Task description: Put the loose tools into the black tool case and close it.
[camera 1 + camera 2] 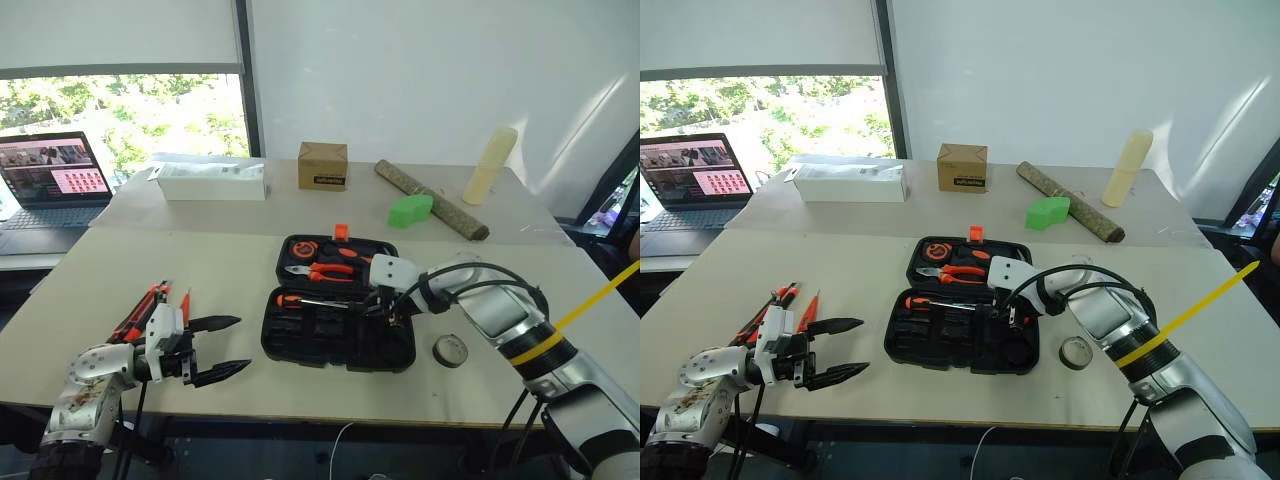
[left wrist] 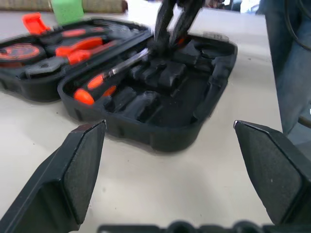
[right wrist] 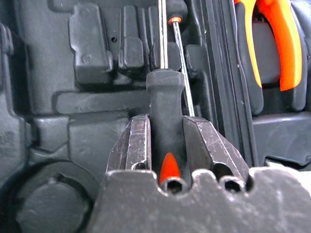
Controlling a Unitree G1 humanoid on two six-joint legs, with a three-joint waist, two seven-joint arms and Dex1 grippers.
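The black tool case [image 1: 300, 345] lies open in the middle of the table. Its far half holds orange pliers [image 1: 325, 270]. My right gripper [image 3: 166, 145] is shut on a screwdriver [image 3: 165, 104] by its black handle with an orange end. It holds the screwdriver low over the slots of the case's near half, beside another screwdriver [image 1: 292, 299] lying there. My left gripper [image 1: 225, 348] stands open and holds nothing, left of the case. Loose orange-and-black tools [image 1: 148, 305] lie behind it. A black tape roll [image 1: 450, 350] sits right of the case.
At the back stand a white box [image 1: 212, 181], a cardboard box [image 1: 322, 165], a green block [image 1: 410, 209], a bark log [image 1: 430, 200] and a cream cylinder [image 1: 490, 165]. A laptop [image 1: 50, 180] is open at the far left.
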